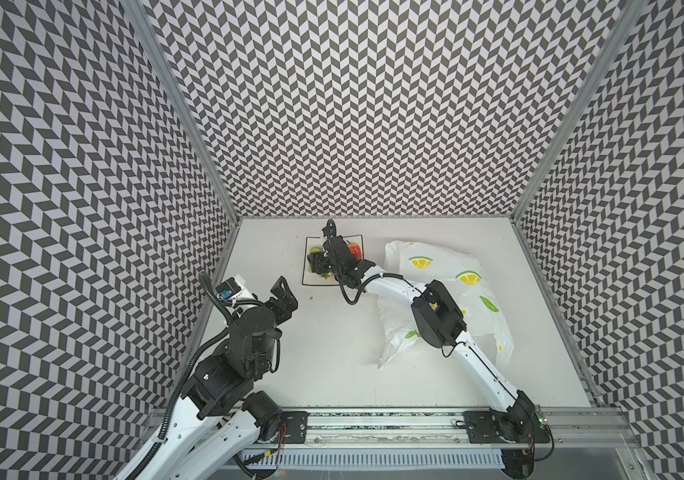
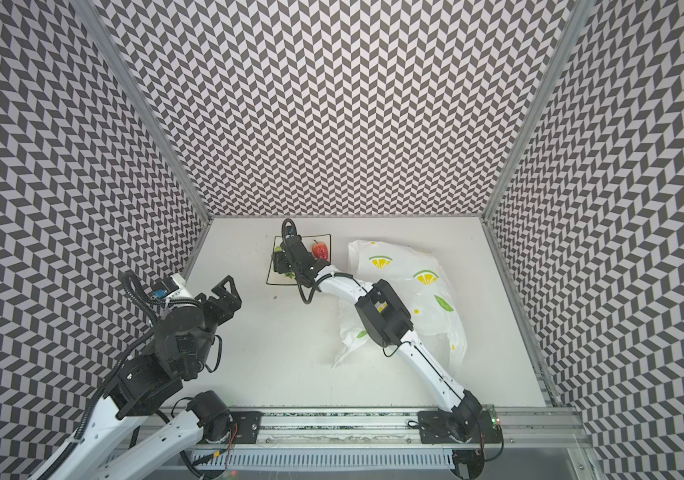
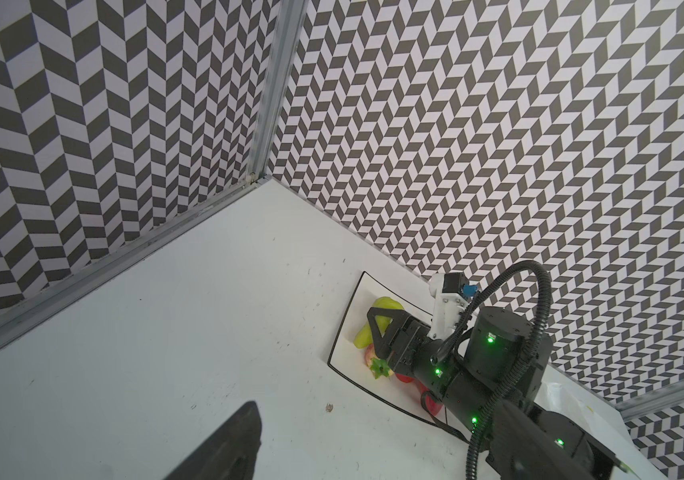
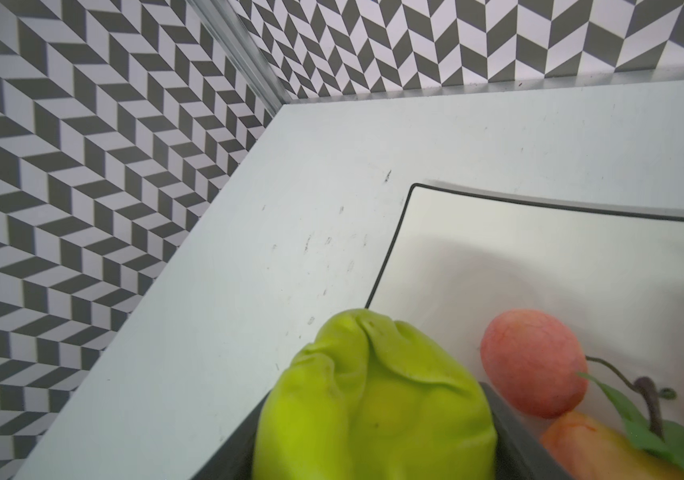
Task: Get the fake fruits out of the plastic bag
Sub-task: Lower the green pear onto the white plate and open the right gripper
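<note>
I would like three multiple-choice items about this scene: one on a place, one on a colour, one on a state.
1. Seen in both top views, relative to the plastic bag, the plate lies: A) on top of it; B) to its left; C) to its right.
2. The pear at the right end effector is: A) blue; B) purple; C) yellow-green.
3. The left end effector is: A) empty, apart from the plate; B) gripping a fruit; C) inside the plastic bag.

Answers: 1 B, bare table separates them; 2 C, the right wrist view shows it close up; 3 A, nothing sits between its fingers.
</note>
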